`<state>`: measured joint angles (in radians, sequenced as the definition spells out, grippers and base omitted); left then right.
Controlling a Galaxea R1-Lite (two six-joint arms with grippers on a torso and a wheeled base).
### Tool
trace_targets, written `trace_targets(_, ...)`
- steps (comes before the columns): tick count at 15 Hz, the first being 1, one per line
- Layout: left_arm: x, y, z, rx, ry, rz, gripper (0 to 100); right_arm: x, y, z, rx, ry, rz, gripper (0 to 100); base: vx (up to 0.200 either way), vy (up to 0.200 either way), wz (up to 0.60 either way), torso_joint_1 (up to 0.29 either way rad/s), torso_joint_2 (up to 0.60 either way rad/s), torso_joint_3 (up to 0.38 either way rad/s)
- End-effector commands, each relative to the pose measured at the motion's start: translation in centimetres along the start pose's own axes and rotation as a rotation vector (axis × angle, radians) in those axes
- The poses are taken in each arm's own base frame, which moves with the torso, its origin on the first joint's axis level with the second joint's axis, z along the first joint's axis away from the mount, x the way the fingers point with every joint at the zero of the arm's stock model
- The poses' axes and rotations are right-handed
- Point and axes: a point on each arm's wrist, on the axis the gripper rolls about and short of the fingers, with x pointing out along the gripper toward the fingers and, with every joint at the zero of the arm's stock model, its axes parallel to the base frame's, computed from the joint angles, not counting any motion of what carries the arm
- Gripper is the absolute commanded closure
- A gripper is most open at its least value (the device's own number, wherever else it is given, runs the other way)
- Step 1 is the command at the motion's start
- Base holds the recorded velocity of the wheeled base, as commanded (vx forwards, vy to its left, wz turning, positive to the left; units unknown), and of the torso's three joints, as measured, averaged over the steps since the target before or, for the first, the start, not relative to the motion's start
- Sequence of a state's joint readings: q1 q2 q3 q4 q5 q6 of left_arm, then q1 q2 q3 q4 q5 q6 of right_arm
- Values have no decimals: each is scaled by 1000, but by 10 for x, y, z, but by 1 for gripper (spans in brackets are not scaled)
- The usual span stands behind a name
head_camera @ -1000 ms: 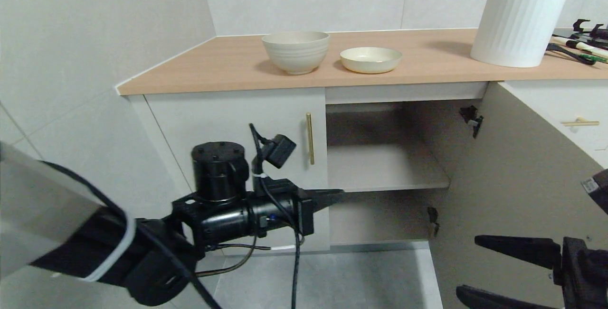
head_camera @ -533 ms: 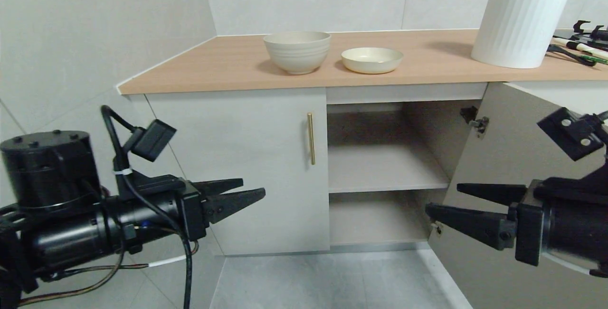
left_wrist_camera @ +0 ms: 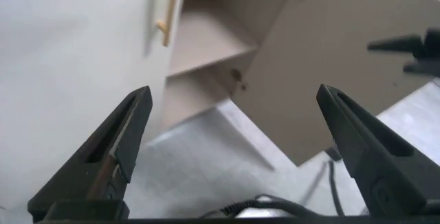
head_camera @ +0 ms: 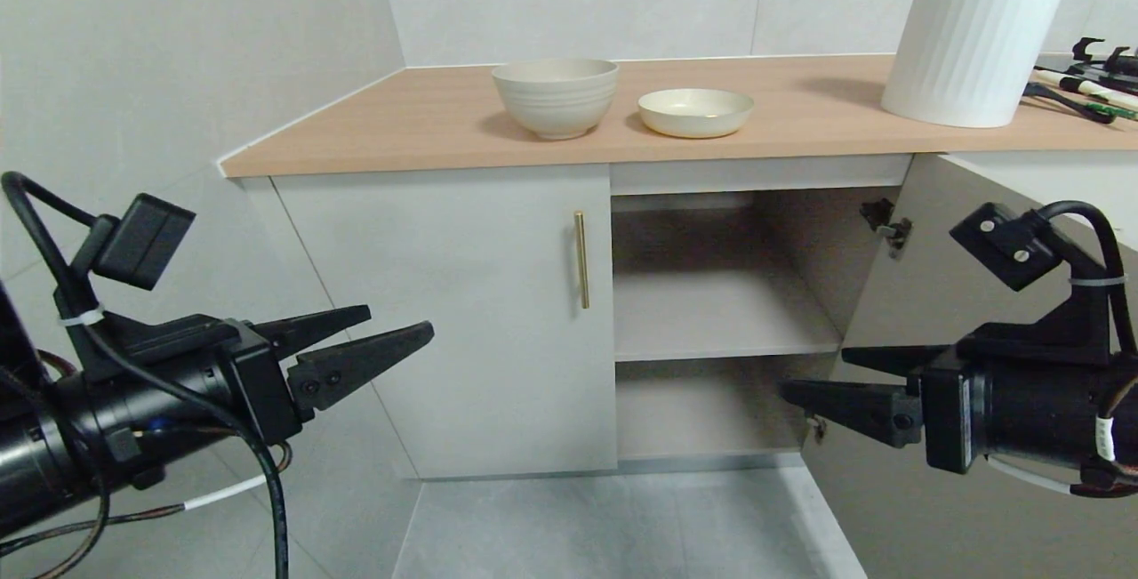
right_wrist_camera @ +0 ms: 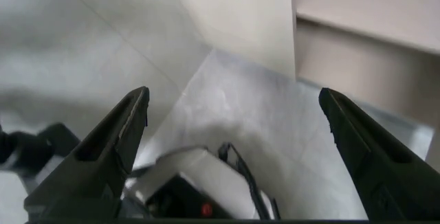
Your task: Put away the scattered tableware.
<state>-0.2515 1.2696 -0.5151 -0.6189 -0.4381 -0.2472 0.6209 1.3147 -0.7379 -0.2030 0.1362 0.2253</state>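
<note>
Even bright light, shadowed cabinet

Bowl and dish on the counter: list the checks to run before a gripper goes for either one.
1. Left gripper open, empty: ok.
2. Right gripper open, empty: ok.
3. Bowl upright on the countertop: ok.
4. Dish apart from the bowl: ok.
5. Cabinet door open, shelf exposed: ok.
6. Grippers raised to counter height: not ok, both hang below it.

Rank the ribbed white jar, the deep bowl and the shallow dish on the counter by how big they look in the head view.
1. ribbed white jar, by far
2. deep bowl
3. shallow dish, roughly as wide as the bowl but much lower
</note>
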Motion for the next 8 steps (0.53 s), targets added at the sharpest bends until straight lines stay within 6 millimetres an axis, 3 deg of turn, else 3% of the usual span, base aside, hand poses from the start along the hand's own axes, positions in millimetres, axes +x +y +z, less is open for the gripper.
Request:
trace_targets(1, -3, 1, 6, 10, -29, 12, 0, -3, 1, -1, -1, 11, 0, 0, 0, 0, 0, 0, 0, 0)
trace_targets(3, -3, 3, 7, 9, -29, 23, 0, -4, 0, -2, -4, 14, -4, 0, 0, 0, 0, 0, 0, 0)
trace_targets(8, -3, 3, 7, 7, -27, 24, 0, -10, 0, -6, -22, 6, 3, 0, 200, 0, 0, 3, 2, 4)
